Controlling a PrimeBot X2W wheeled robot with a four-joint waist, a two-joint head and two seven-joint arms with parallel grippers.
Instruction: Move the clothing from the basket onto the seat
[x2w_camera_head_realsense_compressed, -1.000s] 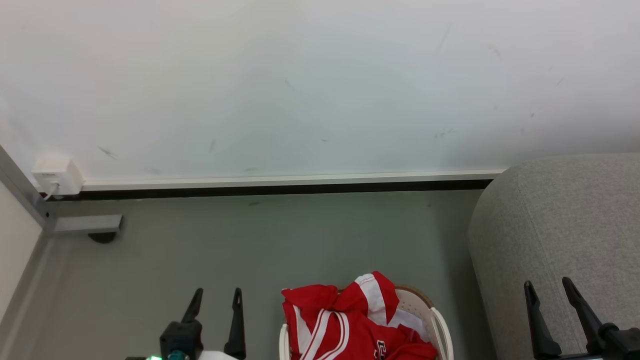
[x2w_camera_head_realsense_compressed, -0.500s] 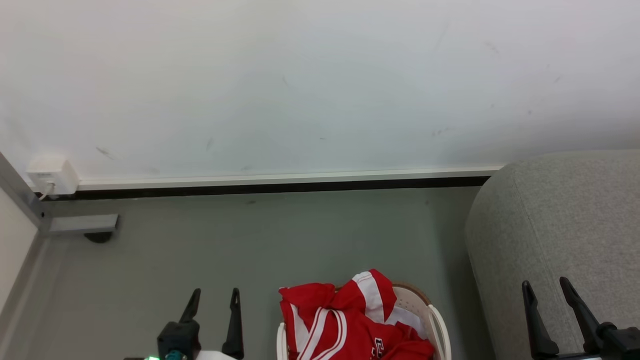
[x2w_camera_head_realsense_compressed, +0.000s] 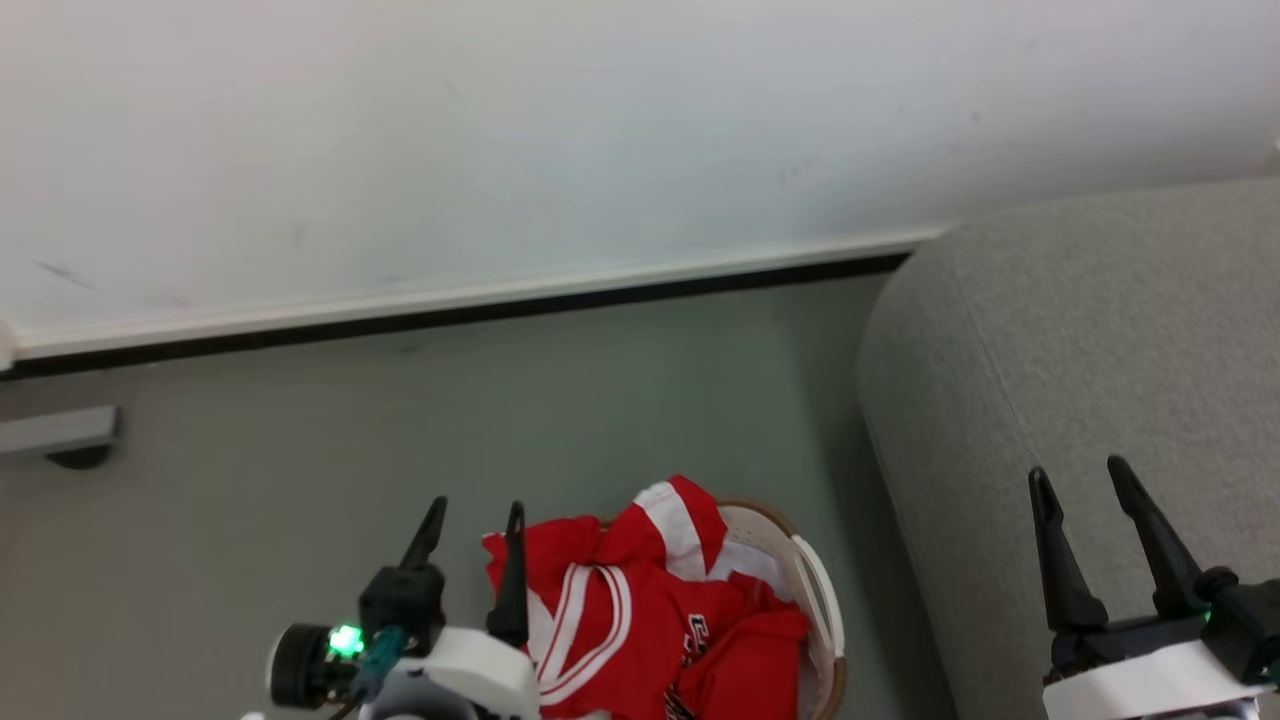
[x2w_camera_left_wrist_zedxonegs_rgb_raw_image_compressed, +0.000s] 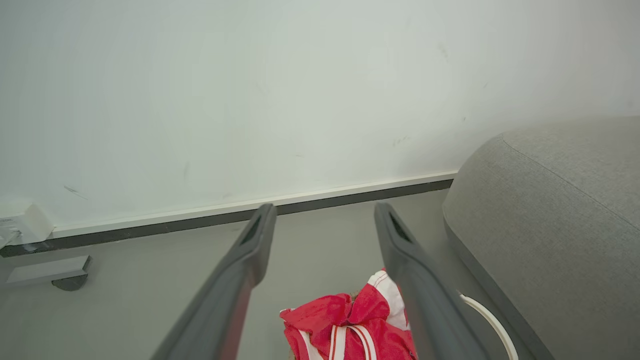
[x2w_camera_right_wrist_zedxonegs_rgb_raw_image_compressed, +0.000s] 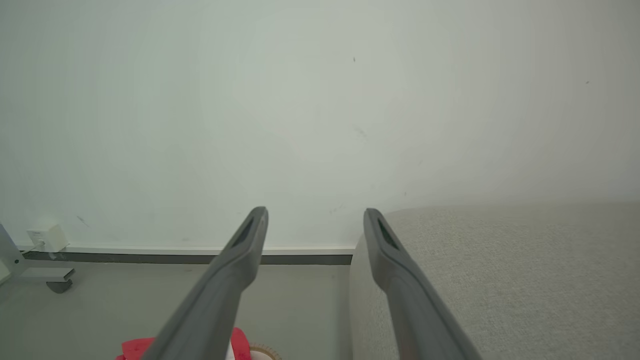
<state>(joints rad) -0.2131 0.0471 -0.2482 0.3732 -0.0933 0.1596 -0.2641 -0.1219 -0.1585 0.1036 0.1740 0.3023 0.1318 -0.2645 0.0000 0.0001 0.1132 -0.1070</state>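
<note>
Red clothing (x2w_camera_head_realsense_compressed: 650, 610) with white stripes and dark lettering lies heaped in the cream basket (x2w_camera_head_realsense_compressed: 815, 590), whose brown rim shows at the bottom centre of the head view. The grey seat (x2w_camera_head_realsense_compressed: 1080, 340) rises directly right of the basket. My left gripper (x2w_camera_head_realsense_compressed: 475, 520) stands open at the heap's left edge, nothing between its fingers. Over the seat's front, my right gripper (x2w_camera_head_realsense_compressed: 1078, 475) is open and empty. Between the left fingers, the left wrist view shows the wall, the floor and part of the clothing (x2w_camera_left_wrist_zedxonegs_rgb_raw_image_compressed: 345, 320); the basket handle and the seat (x2w_camera_left_wrist_zedxonegs_rgb_raw_image_compressed: 560, 210) are to their right. The right wrist view catches the seat (x2w_camera_right_wrist_zedxonegs_rgb_raw_image_compressed: 500, 280) and a scrap of clothing (x2w_camera_right_wrist_zedxonegs_rgb_raw_image_compressed: 135, 347).
A white wall with a white-and-black skirting strip (x2w_camera_head_realsense_compressed: 450, 305) runs behind the grey floor (x2w_camera_head_realsense_compressed: 400, 430). A grey metal foot (x2w_camera_head_realsense_compressed: 60, 435) sticks out at the far left, and a small white box (x2w_camera_right_wrist_zedxonegs_rgb_raw_image_compressed: 47, 237) sits on the wall above it.
The head camera has turned right and tipped down, so the picture has shifted left and up, with more of the basket and both grippers showing. Both grippers stay open.
</note>
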